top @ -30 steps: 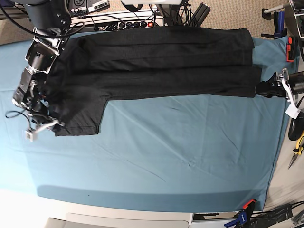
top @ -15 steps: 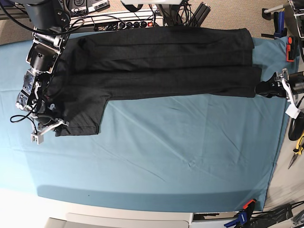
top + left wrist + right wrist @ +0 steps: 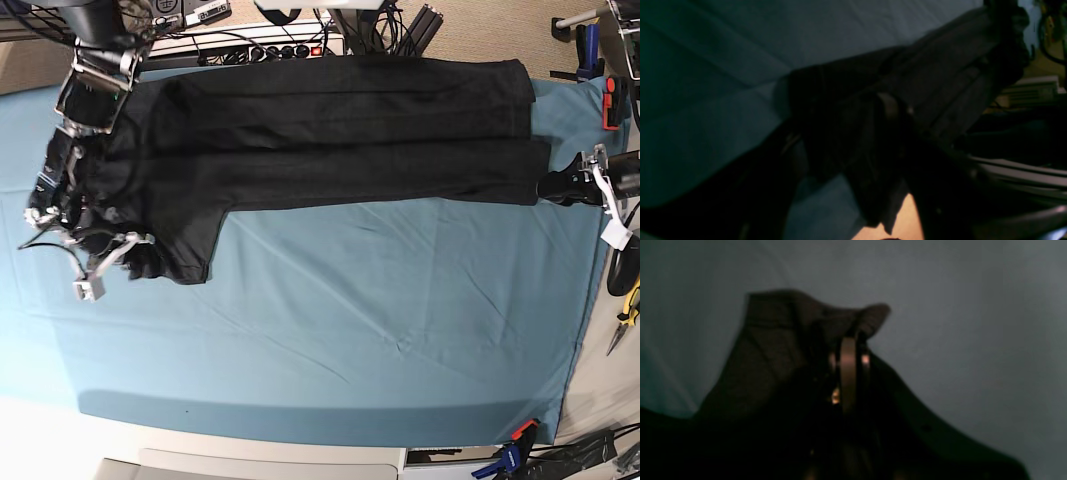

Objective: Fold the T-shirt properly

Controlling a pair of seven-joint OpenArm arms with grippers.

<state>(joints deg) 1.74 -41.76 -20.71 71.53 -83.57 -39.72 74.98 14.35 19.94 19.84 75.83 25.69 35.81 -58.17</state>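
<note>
The black T-shirt lies spread plain side up along the far edge of the table, on the teal cloth. One sleeve hangs toward the front at the left. My right gripper is shut on that sleeve's lower left corner, which is bunched up. The right wrist view shows the gripper pinching a raised fold of the shirt. My left gripper is partly open near the shirt's corner at the far right. The left wrist view shows dark cloth below this gripper.
A power strip and cables run behind the table's far edge. A red clamp and yellow-handled pliers sit off the right edge. Another clamp grips the front right corner. The teal cloth covers the whole front half.
My right gripper has shifted a little to the right with the sleeve corner, which is now bunched and lifted. The left gripper and the shirt's right end have not moved.
</note>
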